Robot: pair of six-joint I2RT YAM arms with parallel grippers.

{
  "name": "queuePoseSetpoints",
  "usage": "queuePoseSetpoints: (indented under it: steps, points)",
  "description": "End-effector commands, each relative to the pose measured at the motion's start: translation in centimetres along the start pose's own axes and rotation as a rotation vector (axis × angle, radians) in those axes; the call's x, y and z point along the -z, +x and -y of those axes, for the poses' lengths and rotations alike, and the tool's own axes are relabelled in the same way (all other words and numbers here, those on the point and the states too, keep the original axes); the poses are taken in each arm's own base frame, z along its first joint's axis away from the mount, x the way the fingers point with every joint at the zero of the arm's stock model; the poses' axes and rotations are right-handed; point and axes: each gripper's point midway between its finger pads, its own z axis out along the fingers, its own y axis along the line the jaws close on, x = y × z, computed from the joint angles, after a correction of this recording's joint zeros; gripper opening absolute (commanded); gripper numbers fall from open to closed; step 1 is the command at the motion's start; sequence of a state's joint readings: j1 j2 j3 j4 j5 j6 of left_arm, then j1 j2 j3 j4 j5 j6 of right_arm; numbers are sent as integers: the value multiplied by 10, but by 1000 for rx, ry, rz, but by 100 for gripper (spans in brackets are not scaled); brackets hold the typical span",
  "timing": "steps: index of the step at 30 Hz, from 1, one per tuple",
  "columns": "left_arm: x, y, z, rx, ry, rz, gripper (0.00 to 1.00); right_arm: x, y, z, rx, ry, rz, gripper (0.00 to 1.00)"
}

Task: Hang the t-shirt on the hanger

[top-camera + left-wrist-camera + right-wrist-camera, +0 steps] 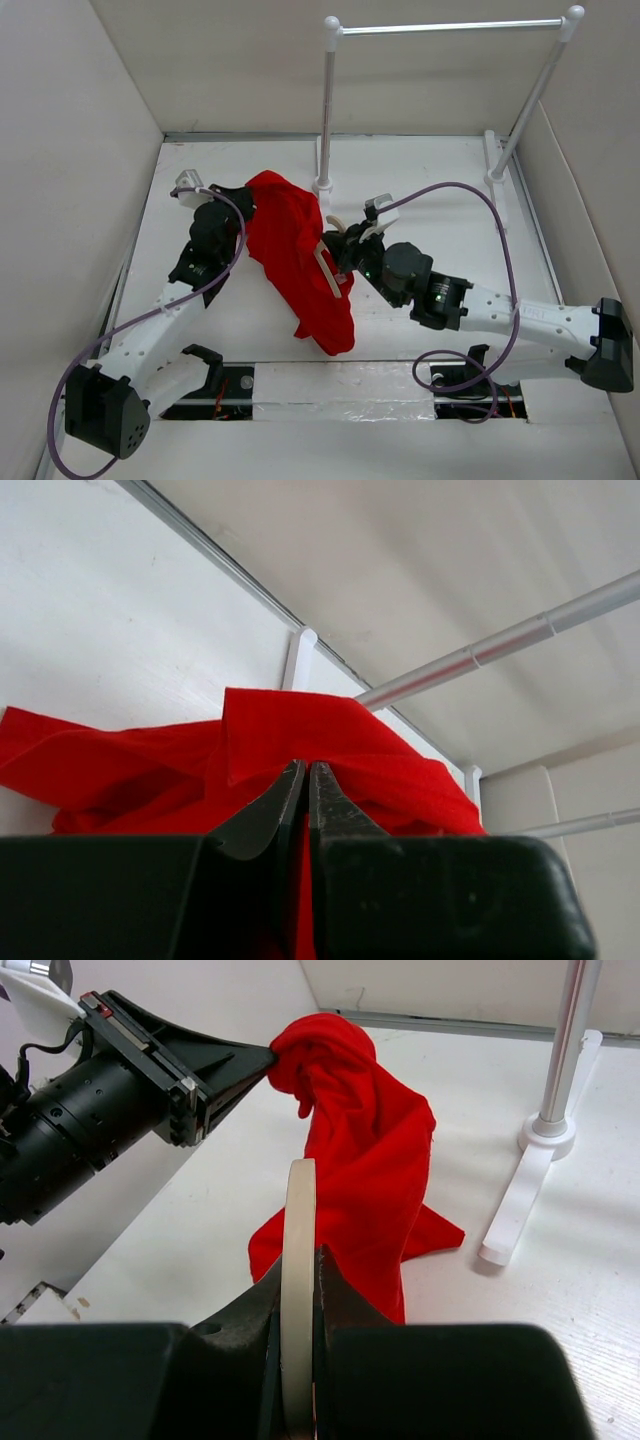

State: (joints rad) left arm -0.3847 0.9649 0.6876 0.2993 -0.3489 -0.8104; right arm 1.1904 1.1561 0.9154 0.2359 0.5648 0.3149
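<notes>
The red t-shirt [295, 250] hangs crumpled from its top fold, and its lower end trails on the table. My left gripper [248, 203] is shut on that top fold, with red cloth pinched between the jaws [305, 765]. In the right wrist view the left gripper [268, 1060] holds the t-shirt [370, 1150] up at its peak. The beige hanger [328, 268] stands edge-on just right of the shirt, and my right gripper [337, 252] is shut on it. The hanger's thin bar [299, 1220] rises between the right gripper's jaws [300, 1258], close against the cloth.
A white rack with a silver rod [450, 27] stands at the back; its left post [326, 110] and foot [548, 1135] are just behind the shirt. The rod [500, 645] crosses the left wrist view. White walls enclose the table on three sides.
</notes>
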Motion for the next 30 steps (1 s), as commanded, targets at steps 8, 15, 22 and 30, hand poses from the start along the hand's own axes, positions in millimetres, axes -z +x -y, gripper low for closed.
queuePoseSetpoints:
  steps: [8,15,22,30]
  points:
    - [-29,-100,32,9,24,232,0,16,-25,-15,-69,-92,31,0]
    - [-84,-132,20,-64,-82,243,0,36,-26,-21,-52,-162,-35,0]
    - [-93,-137,16,-77,-90,244,0,56,-65,-23,-36,-188,15,0]
    - [-85,-182,89,-163,25,276,0,68,-106,-66,9,-363,-13,0]
